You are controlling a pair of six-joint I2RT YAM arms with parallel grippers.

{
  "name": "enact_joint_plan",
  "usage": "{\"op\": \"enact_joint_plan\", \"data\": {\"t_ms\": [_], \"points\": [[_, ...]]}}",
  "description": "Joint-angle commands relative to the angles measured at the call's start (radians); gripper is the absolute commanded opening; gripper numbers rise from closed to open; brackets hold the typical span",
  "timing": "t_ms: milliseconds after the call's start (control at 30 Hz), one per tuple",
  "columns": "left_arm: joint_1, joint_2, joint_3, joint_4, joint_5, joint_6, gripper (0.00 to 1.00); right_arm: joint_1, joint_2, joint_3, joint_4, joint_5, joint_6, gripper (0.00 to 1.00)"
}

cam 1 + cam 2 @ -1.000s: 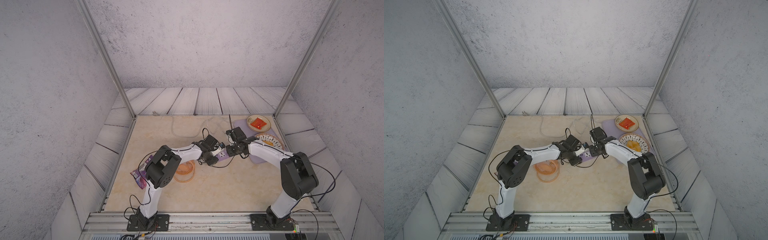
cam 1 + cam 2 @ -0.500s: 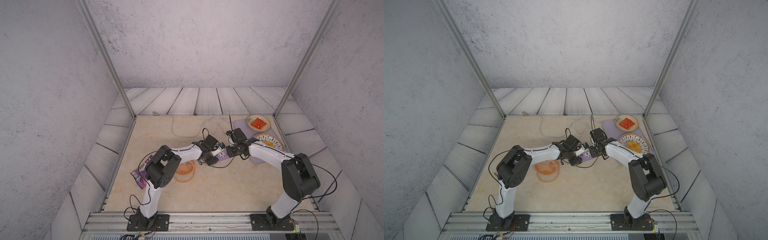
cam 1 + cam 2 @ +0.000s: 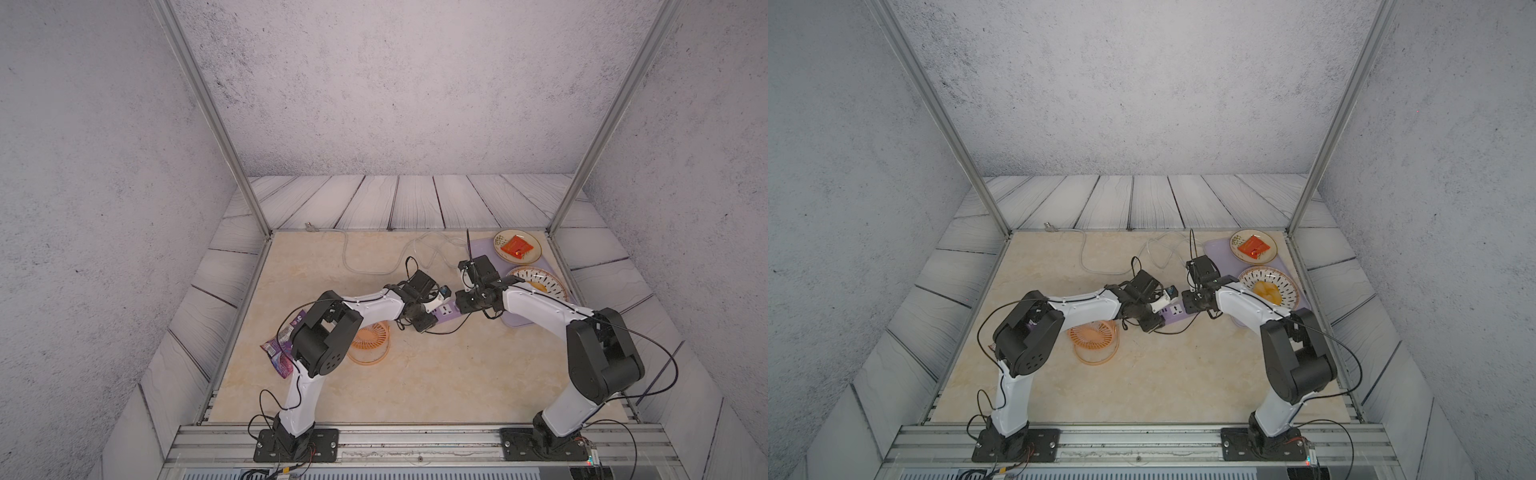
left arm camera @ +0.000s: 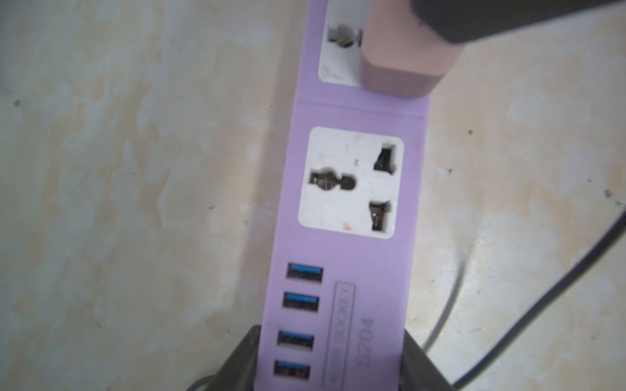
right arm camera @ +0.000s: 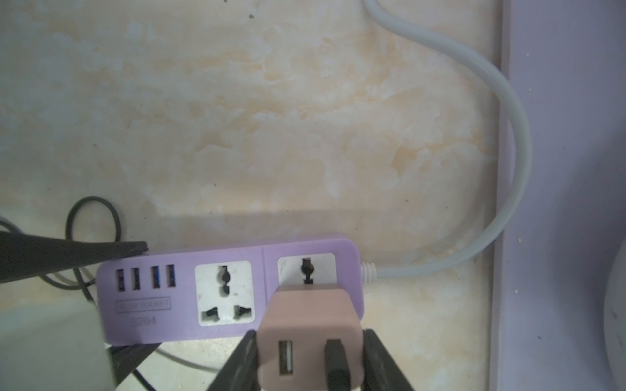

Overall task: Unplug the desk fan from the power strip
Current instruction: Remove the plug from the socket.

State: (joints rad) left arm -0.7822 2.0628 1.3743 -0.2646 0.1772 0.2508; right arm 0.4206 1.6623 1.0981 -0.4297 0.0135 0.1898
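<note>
The lavender power strip (image 3: 446, 311) (image 3: 1177, 311) lies mid-table between both arms. My left gripper (image 4: 330, 342) is shut on its USB end (image 4: 345, 237), one finger on each long side. At the cord end of the power strip (image 5: 176, 298), the pinkish-beige plug (image 5: 308, 325) (image 4: 399, 67) sits on the socket, and my right gripper (image 5: 310, 340) is shut on its two sides. The plug's pins are hidden. A thin black cable (image 3: 449, 330) runs from it toward the orange desk fan (image 3: 370, 338) (image 3: 1094, 340), which lies flat beside the left arm.
A pale-purple tray (image 3: 519, 324) at the right holds a plate with a red packet (image 3: 517, 246) and a patterned plate (image 3: 536, 282). The strip's whitish cord (image 3: 374, 266) loops toward the back. A purple snack wrapper (image 3: 282, 357) lies at the left edge.
</note>
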Motion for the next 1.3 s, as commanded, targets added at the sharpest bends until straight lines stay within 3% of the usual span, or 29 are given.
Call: {"op": "enact_joint_plan", "data": {"t_ms": [0, 400, 767, 1267], "points": [[0.006, -0.003, -0.012, -0.024, -0.022, -0.018, 0.27, 0.028, -0.048, -0.015, -0.027, -0.015, 0.015, 0.24], [0.006, -0.005, -0.017, -0.025, -0.023, -0.023, 0.26, 0.071, -0.066, -0.003, -0.043, 0.017, 0.028, 0.23], [0.006, -0.014, -0.025, -0.025, -0.033, -0.013, 0.18, 0.007, -0.053, -0.018, -0.044, -0.001, 0.071, 0.23], [0.006, -0.003, -0.015, -0.026, -0.03, -0.019, 0.09, 0.056, -0.074, -0.04, -0.013, 0.005, 0.053, 0.21]]}}
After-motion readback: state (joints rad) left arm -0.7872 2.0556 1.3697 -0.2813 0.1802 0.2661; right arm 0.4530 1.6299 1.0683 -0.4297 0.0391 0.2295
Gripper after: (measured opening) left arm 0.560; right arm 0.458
